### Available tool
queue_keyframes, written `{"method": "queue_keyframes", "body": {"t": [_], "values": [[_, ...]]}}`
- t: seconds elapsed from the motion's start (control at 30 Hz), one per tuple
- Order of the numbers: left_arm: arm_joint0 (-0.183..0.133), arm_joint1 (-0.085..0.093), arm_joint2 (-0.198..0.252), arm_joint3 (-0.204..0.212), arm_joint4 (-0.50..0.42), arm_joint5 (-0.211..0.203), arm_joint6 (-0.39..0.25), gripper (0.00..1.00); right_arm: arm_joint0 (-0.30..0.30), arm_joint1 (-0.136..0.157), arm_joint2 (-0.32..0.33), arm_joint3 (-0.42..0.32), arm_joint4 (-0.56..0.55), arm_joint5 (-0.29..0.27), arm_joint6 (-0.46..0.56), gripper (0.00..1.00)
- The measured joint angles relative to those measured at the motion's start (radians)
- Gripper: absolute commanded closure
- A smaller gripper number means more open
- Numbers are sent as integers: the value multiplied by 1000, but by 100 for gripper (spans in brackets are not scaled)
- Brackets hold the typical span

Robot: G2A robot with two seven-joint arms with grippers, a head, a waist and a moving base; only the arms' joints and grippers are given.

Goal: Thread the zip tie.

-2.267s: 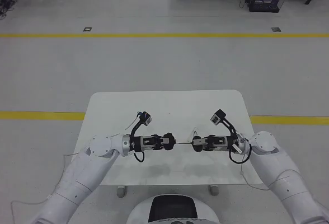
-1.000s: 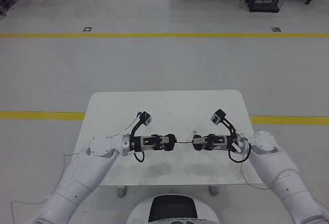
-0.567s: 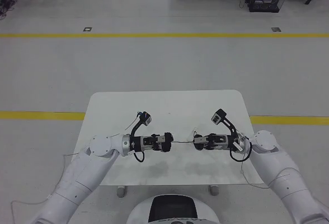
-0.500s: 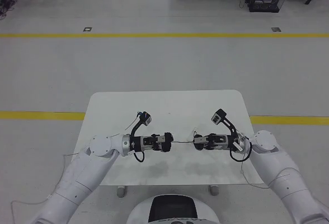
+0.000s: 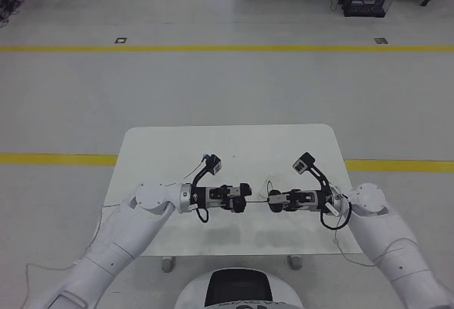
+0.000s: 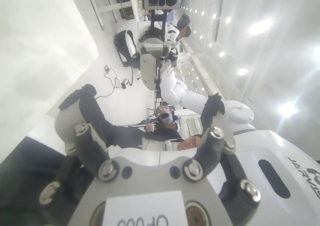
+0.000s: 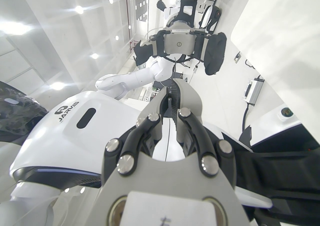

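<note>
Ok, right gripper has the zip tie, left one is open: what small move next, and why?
Probably close the left gripper on the free end of the zip tie. The right gripper is shut on the tie, which runs towards the left gripper, whose fingers stand wide open. Whether the tip lies between them is unclear, so go slowly.

One zip tie [image 5: 258, 202], one table [image 5: 157, 147], two grippers, namely the left gripper [image 5: 245, 203] and the right gripper [image 5: 270, 203], and two yellow floor lines [image 5: 227, 49] are being counted.
</note>
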Motion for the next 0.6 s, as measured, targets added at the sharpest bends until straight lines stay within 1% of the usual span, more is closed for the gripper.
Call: {"method": "queue_keyframes", "body": {"t": [0.07, 0.27, 0.33, 0.43, 0.6], "values": [[-10, -5, 16, 14, -7, -4, 5, 0, 2, -4, -1, 3, -2, 0, 0, 100], [-12, -5, 18, 17, -6, -7, 8, 0, 3, -5, 3, 2, 1, 0, 0, 100], [-12, -6, 25, 8, 0, 2, 10, 0, 2, -6, 2, 0, -2, 3, -6, 100], [-17, -5, 32, -4, 15, 24, 23, 0, -5, -6, -3, -18, -24, 19, -53, 100], [-24, -2, 35, -12, 23, 32, 23, 0, -7, -3, -4, -20, -37, 29, -62, 100]]}}
